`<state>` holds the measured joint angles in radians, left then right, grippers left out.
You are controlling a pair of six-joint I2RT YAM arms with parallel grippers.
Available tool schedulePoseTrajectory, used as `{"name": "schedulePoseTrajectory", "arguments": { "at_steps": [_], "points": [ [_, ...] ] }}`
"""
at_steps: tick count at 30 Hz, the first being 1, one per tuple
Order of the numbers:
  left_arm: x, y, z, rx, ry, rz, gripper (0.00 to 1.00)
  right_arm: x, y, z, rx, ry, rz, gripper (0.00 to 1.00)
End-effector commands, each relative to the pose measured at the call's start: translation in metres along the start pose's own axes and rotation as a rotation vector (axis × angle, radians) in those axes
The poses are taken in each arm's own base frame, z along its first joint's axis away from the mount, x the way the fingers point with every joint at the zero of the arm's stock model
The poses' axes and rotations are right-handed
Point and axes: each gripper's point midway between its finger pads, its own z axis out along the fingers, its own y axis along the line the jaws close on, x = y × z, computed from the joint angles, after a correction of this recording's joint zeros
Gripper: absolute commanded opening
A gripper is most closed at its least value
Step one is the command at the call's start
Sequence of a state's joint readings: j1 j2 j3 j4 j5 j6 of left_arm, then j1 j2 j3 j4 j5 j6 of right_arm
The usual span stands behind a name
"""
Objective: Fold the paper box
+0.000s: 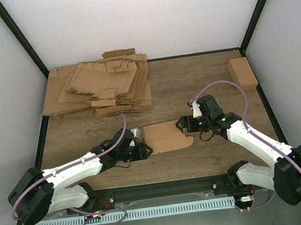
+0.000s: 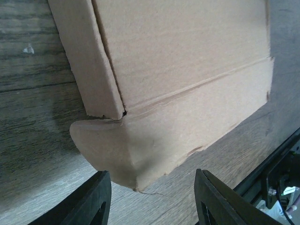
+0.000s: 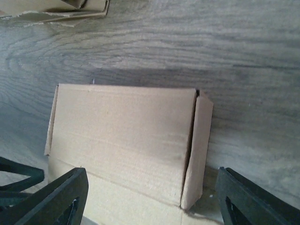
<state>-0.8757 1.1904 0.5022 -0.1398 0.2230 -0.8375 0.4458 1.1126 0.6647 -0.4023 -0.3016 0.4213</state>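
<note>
Centre frame: your left gripper (image 1: 139, 148) and right gripper (image 1: 183, 123) flank the paper box (image 1: 165, 137) on the bench (image 1: 201, 78), both jaws standing open.

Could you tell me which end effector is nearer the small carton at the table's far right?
Right. The right end effector is at the right edge of the paper box, toward the small carton; the left end effector is farther, across the box.

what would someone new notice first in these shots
A partly folded paper box lies mid-table, the left fingers and right fingers open at its two ends. A thick heap of flat cardboard sheets sits at the far left, a small brown block at the far right.
</note>
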Motion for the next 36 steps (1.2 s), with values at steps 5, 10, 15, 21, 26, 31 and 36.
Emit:
{"name": "schedulePoseTrajectory", "arguments": {
  "at_steps": [5, 10, 15, 21, 26, 31, 36],
  "points": [
    [-0.004, -0.003, 0.014, -0.014, 0.036, -0.015, 0.49, 0.033, -0.011, 0.004, 0.054, 0.101, 0.167, 0.70],
    [-0.005, -0.006, 0.018, -0.015, 0.046, -0.012, 0.45, 0.046, -0.014, 0.002, 0.041, 0.105, 0.200, 0.61],
    [-0.008, -0.005, 0.019, -0.028, 0.037, -0.003, 0.45, 0.038, -0.017, 0.001, 0.055, 0.050, 0.200, 0.67],
    [-0.018, -0.009, 0.010, -0.039, -0.006, 0.008, 0.46, -0.004, 0.012, 0.004, -0.055, -0.044, 0.001, 0.77],
    [-0.031, -0.005, 0.001, -0.015, -0.030, -0.012, 0.46, -0.043, 0.020, 0.020, -0.042, -0.092, -0.190, 0.76],
    [-0.056, 0.001, -0.012, 0.059, -0.088, -0.042, 0.51, -0.062, 0.007, 0.051, -0.124, -0.043, -0.148, 0.75],
    [-0.072, 0.001, -0.016, 0.101, -0.111, -0.049, 0.52, -0.058, 0.010, 0.075, -0.244, 0.052, -0.096, 0.75]
  ]
}}
